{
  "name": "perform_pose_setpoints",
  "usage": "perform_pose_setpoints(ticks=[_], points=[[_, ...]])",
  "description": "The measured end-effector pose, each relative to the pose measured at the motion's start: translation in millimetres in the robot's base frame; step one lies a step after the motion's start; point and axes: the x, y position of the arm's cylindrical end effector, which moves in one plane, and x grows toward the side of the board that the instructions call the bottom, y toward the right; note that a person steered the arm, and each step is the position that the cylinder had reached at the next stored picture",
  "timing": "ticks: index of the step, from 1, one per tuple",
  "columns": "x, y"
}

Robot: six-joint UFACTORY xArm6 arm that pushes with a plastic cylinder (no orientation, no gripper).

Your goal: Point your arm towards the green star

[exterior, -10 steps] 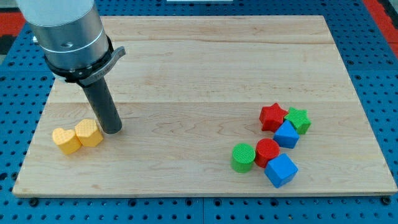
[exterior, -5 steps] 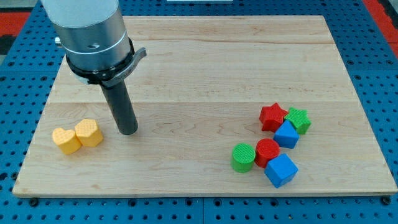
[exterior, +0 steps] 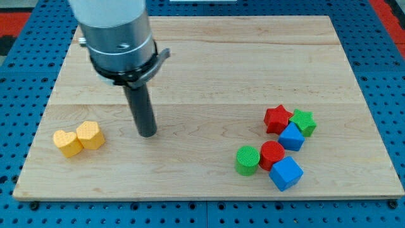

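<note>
Camera view, 1 frame, items listed from the view's left to the view's right.

Item 1: surface (exterior: 209,57), a pale wooden board lying on a blue perforated base (exterior: 386,76).

Item 2: 2 yellow blocks at the view's lower left, touching side by side; left yellow heart (exterior: 66,142), right yellow hexagon (exterior: 90,134).

Item 3: arm, a grey cylindrical body (exterior: 117,31) ending in a straight dark rod. My tip (exterior: 147,134) rests on the surface just to the view's right of the yellow blocks, apart from them, and well apart from the cluster on the right. No jaws on this rig, so no spread or pressed state can be told.

Item 4: cluster of 6 blocks at the view's lower right. Green cylinder (exterior: 247,160) at its left edge, touching the red cylinder (exterior: 273,154). Red star (exterior: 278,118) above. Blue cube (exterior: 286,173) lowest. Second blue block (exterior: 292,136), beside the red star.

Item 5: green star (exterior: 304,121), at the cluster's upper right, touching the red star and the second blue block, far to the right of my tip.
</note>
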Motion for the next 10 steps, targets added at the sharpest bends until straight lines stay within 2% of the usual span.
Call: perform_pose_setpoints(ticks=[1, 4, 6, 7, 8, 9, 10], points=[[-22, 38], [-93, 99], [-114, 225], [-104, 327], [-63, 359], [-27, 331], [-19, 269]])
